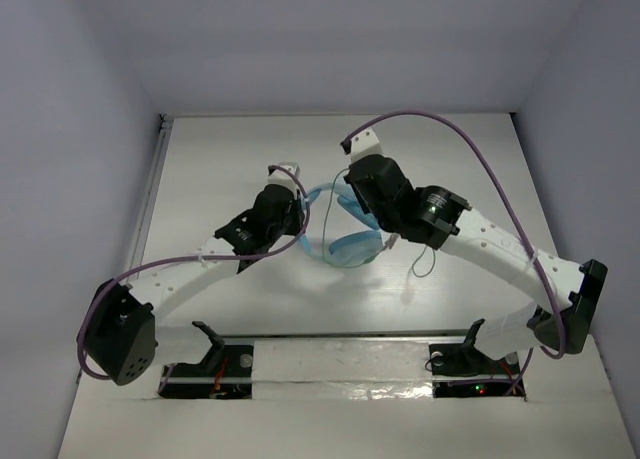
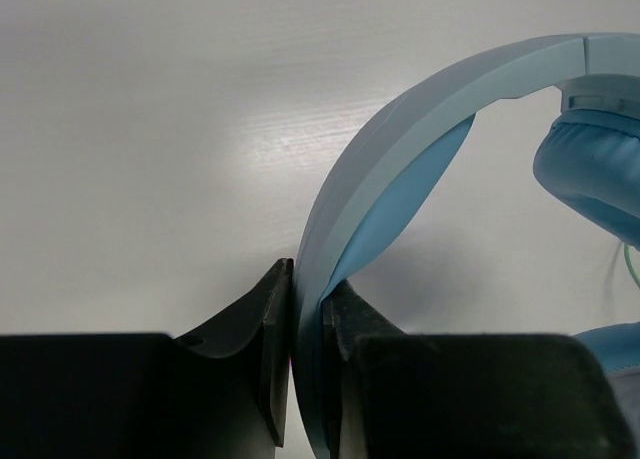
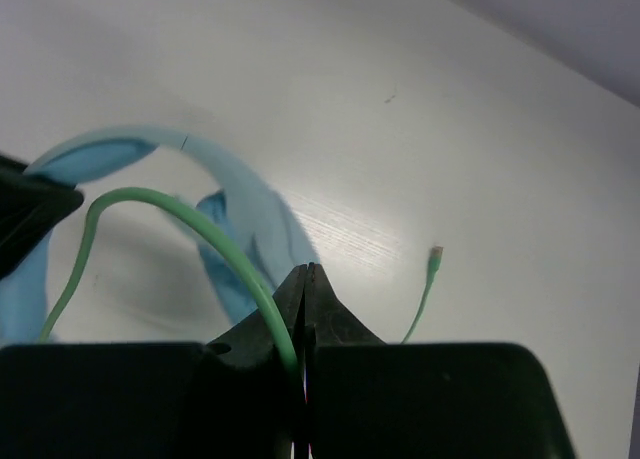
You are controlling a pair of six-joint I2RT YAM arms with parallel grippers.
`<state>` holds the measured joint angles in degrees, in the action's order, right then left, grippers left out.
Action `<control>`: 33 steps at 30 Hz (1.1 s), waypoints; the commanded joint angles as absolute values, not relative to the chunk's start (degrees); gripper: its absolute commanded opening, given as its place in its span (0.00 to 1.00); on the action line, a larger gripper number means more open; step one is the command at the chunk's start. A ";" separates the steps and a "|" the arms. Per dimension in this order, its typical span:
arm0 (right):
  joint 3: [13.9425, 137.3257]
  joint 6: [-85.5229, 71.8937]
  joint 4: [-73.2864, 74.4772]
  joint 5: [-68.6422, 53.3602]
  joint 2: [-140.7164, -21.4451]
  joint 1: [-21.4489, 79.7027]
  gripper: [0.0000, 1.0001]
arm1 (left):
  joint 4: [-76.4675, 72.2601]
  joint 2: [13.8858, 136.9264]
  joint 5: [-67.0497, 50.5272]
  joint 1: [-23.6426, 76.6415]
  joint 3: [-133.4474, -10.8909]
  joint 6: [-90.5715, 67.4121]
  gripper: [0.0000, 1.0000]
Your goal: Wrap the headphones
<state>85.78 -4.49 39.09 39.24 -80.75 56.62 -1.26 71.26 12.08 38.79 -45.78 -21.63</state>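
Light blue over-ear headphones with padded oval earcups sit mid-tabletop, between both arms. Left end effector, at 10 o'clock of them, is clenched on the curved headband. Right end effector, at 12 o'clock, is pinched tight on the thin pale green cable. The plug end shows at 2 o'clock of its fingertips.

Seen from above, only a little of the headphones is covered by the two wrists. In the left wrist view the headband is cut off at the bottom edge, and one earcup at the right. In the right wrist view the headphones are blurred, and the plug of the cable, well apart from them, is small but can be made out.
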 commanded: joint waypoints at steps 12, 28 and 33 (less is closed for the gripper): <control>84.12 -1.40 27.16 32.26 -84.55 48.43 0.06 | -0.61 60.74 -3.07 39.99 -48.96 -21.36 0.00; 69.71 -11.24 15.93 24.00 -72.26 43.42 0.15 | 2.02 55.20 -2.73 37.36 -53.43 -22.59 0.00; 65.92 -12.13 12.13 20.48 -68.90 42.19 0.14 | 1.60 54.85 -7.45 36.12 -54.93 -22.06 0.00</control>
<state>67.02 -10.57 18.26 23.75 -69.87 42.85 7.55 57.49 -3.51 36.64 -51.31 -19.44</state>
